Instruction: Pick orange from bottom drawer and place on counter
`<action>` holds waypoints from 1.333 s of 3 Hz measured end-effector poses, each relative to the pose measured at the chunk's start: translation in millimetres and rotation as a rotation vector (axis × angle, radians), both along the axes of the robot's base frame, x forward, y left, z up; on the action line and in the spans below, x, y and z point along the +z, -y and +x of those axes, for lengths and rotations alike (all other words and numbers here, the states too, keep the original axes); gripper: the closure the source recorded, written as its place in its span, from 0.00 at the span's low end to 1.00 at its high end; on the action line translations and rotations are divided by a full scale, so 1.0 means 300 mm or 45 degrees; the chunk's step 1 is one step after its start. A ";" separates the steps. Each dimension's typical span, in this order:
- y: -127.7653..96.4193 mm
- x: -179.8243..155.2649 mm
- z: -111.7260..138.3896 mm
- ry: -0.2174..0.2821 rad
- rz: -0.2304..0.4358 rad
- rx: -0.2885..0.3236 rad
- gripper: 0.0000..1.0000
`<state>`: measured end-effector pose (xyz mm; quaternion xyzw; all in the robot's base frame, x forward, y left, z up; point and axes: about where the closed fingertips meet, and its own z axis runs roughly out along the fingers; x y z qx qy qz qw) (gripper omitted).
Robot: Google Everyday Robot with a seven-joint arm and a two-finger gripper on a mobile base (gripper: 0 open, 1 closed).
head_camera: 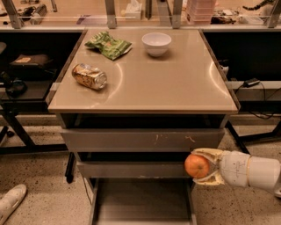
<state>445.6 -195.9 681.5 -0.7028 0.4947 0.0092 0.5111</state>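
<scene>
The pincer (202, 167) clasps the orange (196, 165) over the right edge of the open drawer (140, 204). The bench (175, 83) lies higher, up and to the left, so I judge the lift must clear its front edge.

Speckled terrazzo floor (39, 176), warm indoor light. Black-framed shelving units (26, 94) on L & R sides; cables (259, 92) trail over the R one. Pale ledge (39, 25) along the back w/ metal posts (110, 9), a tissue box (134, 8) & stacked clear bins (199, 9). White shoe (9, 201) at btm L. Gripper (196, 167) low R above the floor, clamped round the orange (196, 166).
</scene>
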 end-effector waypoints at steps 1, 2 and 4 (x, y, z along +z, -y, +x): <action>0.000 0.000 0.000 0.000 0.000 0.000 1.00; -0.039 0.086 0.047 0.050 -0.056 0.017 1.00; -0.133 0.445 0.168 0.248 -0.198 0.098 1.00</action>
